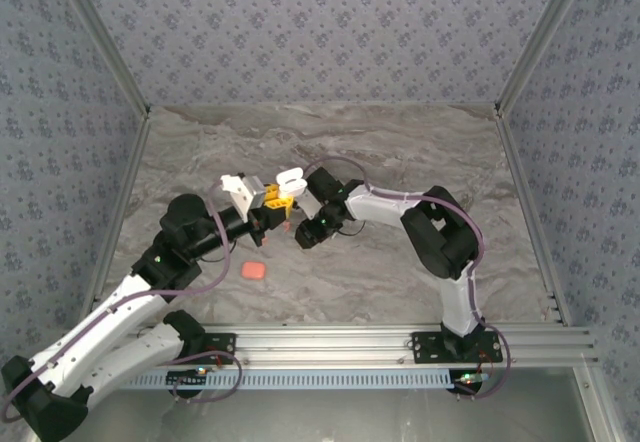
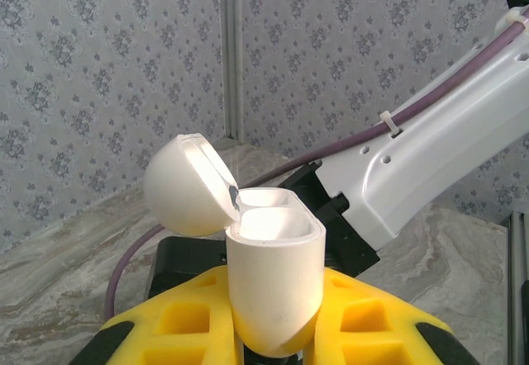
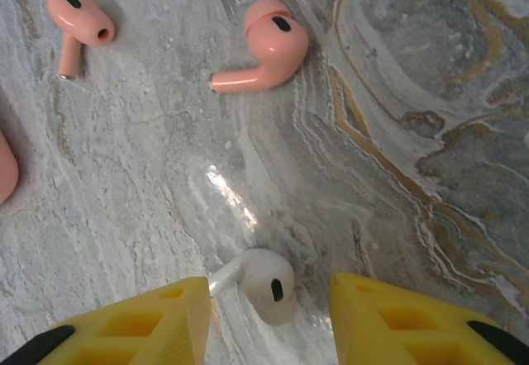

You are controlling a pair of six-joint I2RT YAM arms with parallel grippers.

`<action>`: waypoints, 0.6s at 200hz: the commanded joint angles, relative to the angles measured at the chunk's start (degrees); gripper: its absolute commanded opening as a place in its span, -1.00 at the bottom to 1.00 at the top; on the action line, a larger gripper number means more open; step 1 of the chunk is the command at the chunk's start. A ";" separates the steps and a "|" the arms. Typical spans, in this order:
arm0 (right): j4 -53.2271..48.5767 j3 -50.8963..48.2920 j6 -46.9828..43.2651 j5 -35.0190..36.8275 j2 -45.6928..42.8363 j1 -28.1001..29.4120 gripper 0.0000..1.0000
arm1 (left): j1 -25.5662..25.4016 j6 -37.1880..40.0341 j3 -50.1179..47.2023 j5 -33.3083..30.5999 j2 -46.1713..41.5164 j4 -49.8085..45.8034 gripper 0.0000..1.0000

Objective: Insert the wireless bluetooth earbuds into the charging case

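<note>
A white earbud (image 3: 266,286) lies between wide-apart jaws.
The right gripper (image 3: 269,340) hangs over it, mid table (image 3: 397,175), far from the edges. The left gripper (image 2: 277,344) pinches the open charging case (image 2: 273,266).

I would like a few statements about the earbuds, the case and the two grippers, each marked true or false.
1. The white charging case in the left gripper has its lid open. True.
2. The right gripper is shut on a coral earbud. False: it is open, and a white earbud lies on the table between its jaws.
3. Two coral earbuds lie on the table. True.
4. The white charging case lies flat on the table. False: the left gripper holds it upright.
</note>
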 commanded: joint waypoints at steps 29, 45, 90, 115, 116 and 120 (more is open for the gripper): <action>-1.87 1.84 -1.38 0.66 2.84 1.36 -0.20 | -0.17 1.06 0.56 -0.80 0.12 1.22 -0.91; -2.11 2.39 -1.35 0.83 3.58 1.66 -0.26 | -0.19 1.08 0.57 -0.87 0.26 1.14 -0.91; -1.94 1.97 -1.27 0.09 3.14 1.83 -0.47 | -0.15 1.09 0.68 -1.04 0.31 0.80 -0.91; -0.36 -0.21 -0.88 0.13 -0.62 1.22 -0.54 | -0.21 1.08 0.65 -1.21 0.33 0.61 -0.91; -0.31 -0.33 -0.85 0.13 -0.80 1.18 -0.54 | -0.22 1.07 0.62 -1.21 0.32 0.61 -0.91; 0.05 -0.76 -0.77 0.14 -1.66 1.00 -0.55 | -0.20 1.08 0.58 -1.21 0.31 0.61 -0.91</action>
